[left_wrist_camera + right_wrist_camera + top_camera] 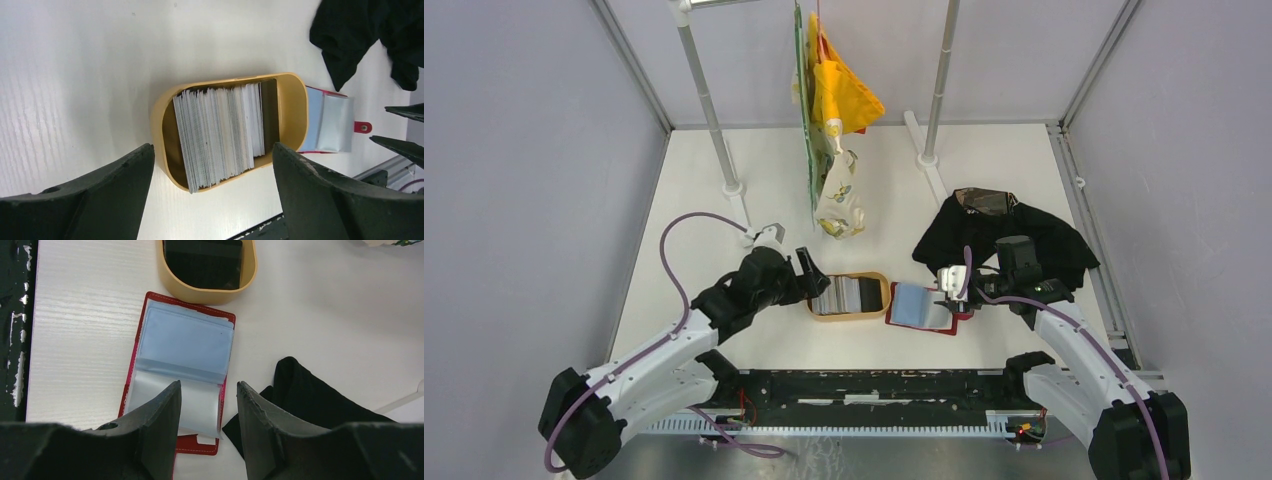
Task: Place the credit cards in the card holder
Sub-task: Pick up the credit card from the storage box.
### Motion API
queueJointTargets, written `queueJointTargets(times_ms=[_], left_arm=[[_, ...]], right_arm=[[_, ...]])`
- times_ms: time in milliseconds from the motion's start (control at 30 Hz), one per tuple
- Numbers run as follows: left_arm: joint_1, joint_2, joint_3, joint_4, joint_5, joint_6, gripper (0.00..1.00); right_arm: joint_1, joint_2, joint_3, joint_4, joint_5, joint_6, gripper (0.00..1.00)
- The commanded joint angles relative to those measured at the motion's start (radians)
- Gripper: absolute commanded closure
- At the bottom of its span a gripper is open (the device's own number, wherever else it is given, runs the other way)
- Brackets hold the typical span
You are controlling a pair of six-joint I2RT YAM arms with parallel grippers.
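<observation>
Left wrist: credit cards (pixel 217 135) in tray (pixel 292 115), between spread fingers (pixel 100 200).

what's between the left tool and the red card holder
The tan oval tray, filled with the credit cards, sits between the left tool and the card holder; the top view shows it.

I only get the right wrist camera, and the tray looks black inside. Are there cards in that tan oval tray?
Observer: Yes. The tan oval wooden tray holds a packed row of thin plastic credit cards standing on edge.
Operator: Where's the other arm?
Observer: The left gripper sits at that tray's left end, wide open, holding nothing.
Operator: Does the wallet have a clasp?
Observer: Yes, the red folding card holder has a small snap tab.
</observation>
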Motion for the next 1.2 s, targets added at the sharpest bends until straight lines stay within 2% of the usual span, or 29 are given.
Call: queueJointTargets(times_ms=[0, 100, 300, 667, 800, 1000, 1167], left_arm=[[-0.003, -0.053, 0.014, -0.009, 0.049, 0.042, 0.08], [-0.003, -0.033, 0.021, 0.008, 0.064, 0.053, 0.10], [-0.003, 0.053, 0.053, 0.042, 0.098, 0.077, 0.23], [-0.002, 0.126, 0.027, 0.115, 0.150, 0.075, 0.34], [-0.002, 0.151, 0.028, 0.125, 0.151, 0.075, 0.34], [-0.001, 0.201, 0.027, 0.118, 0.142, 0.068, 0.23], [0.000, 0.237, 0.018, 0.161, 0.184, 0.049, 0.22]], right_arm=[[-0.004, 0.002, 0.001, 0.000, -0.043, -0.018, 0.49], [-0.003, 0.005, 0.001, -0.004, -0.047, -0.019, 0.49], [-0.004, 0.004, 0.001, -0.006, -0.049, -0.023, 0.49], [-0.004, 0.001, 0.001, -0.010, -0.052, -0.028, 0.49], [-0.004, -0.001, 0.001, -0.011, -0.052, -0.028, 0.49], [-0.003, -0.004, 0.001, -0.013, -0.055, -0.029, 0.49], [-0.004, -0.006, 0.002, -0.014, -0.057, -0.031, 0.49]])
